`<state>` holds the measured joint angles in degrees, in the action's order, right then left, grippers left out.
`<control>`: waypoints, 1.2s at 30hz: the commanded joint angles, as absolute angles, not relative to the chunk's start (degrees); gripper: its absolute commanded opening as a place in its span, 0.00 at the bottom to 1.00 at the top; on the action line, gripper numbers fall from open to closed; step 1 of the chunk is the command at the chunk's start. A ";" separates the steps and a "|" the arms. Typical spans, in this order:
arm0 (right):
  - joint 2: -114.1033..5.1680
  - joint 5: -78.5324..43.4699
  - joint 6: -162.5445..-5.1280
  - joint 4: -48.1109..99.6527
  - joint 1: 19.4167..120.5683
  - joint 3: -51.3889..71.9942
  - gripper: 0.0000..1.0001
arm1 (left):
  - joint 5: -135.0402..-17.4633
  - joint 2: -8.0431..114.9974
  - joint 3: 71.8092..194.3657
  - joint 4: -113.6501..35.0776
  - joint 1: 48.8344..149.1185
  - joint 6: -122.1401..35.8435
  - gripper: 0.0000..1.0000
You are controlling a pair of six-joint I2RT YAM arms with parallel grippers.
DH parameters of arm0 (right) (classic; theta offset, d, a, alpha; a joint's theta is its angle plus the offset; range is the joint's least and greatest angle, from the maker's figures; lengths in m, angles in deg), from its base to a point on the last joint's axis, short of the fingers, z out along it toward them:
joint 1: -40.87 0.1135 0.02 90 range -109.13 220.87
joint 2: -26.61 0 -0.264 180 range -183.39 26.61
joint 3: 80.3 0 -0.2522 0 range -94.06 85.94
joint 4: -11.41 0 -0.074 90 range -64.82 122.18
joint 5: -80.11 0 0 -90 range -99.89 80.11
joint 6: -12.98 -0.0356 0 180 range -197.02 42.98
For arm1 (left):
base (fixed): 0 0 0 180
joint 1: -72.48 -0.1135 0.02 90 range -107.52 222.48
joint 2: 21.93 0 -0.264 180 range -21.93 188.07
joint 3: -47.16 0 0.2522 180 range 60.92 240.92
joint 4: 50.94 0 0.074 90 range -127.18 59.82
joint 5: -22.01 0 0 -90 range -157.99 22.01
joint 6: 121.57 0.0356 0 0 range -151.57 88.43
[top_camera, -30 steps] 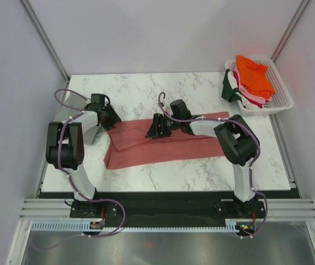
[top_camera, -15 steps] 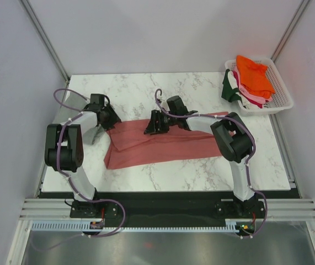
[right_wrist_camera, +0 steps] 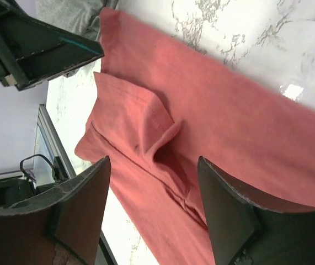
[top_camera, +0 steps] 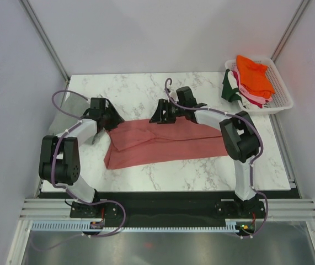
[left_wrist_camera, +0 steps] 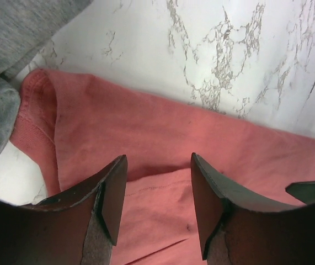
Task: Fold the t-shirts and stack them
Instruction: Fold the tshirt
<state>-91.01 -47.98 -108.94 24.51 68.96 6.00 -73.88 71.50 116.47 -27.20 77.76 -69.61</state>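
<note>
The salmon-pink t-shirt point(top_camera: 163, 144) lies in a long, half-folded strip on the table point(top_camera: 140, 88). The left gripper point(left_wrist_camera: 158, 182) and right gripper point(right_wrist_camera: 153, 165) hang over it, jaws apart, holding nothing. A grey t-shirt point(left_wrist_camera: 14, 33) waits beside it. Other t-shirts point(top_camera: 252, 76) fill the basket point(top_camera: 283, 105), so I think most folding is left.

Under your left gripper point(left_wrist_camera: 158, 157) the pink tee point(left_wrist_camera: 118, 121) is soft, matt cotton: a fine knit with a stitched hem and a few faint darker marks. Past one fingertip, the grey tee point(left_wrist_camera: 14, 27) is a heathered, slightly fuzzy knit. Ahead of the tips the table point(left_wrist_camera: 245, 49) is smooth, veined marble-look. Near your right gripper point(right_wrist_camera: 153, 165) it throws back a bright glint, so it is glossy. Both grippers' fingers look like black matt plastic, grainy on the inner faces. Well beyond the right gripper, the basket point(top_camera: 283, 102) is white slatted plastic.
</note>
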 commanded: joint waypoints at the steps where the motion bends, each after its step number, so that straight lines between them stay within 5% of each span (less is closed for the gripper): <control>1: -96.07 -49.26 -110.59 22.63 69.96 0.27 0.72 | -73.96 71.85 114.62 -33.83 77.66 -71.56 0.57; 10: -103.64 -51.99 -112.88 22.80 72.68 -5.47 0.70 | -74.40 77.38 115.50 -33.67 77.58 -70.15 0.56; 24: -101.71 -59.64 -117.28 17.52 76.11 2.26 0.65 | -74.23 80.99 118.31 -31.12 77.58 -68.39 0.55; 28: -101.53 -57.88 -114.73 19.73 76.11 3.32 0.54 | -74.49 80.90 118.31 -31.03 77.57 -68.31 0.56; 32: -101.71 -59.19 -114.64 19.64 76.11 2.97 0.25 | -74.41 80.73 118.40 -30.94 77.57 -68.04 0.55; 36: -98.11 -60.07 -113.59 19.11 76.11 6.39 0.17 | -73.88 80.99 118.40 -30.85 77.57 -67.96 0.55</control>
<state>-103.14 -57.86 -115.57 20.01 75.89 4.25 -74.65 79.72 117.56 -31.75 77.71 -69.87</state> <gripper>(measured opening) 0.180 0.554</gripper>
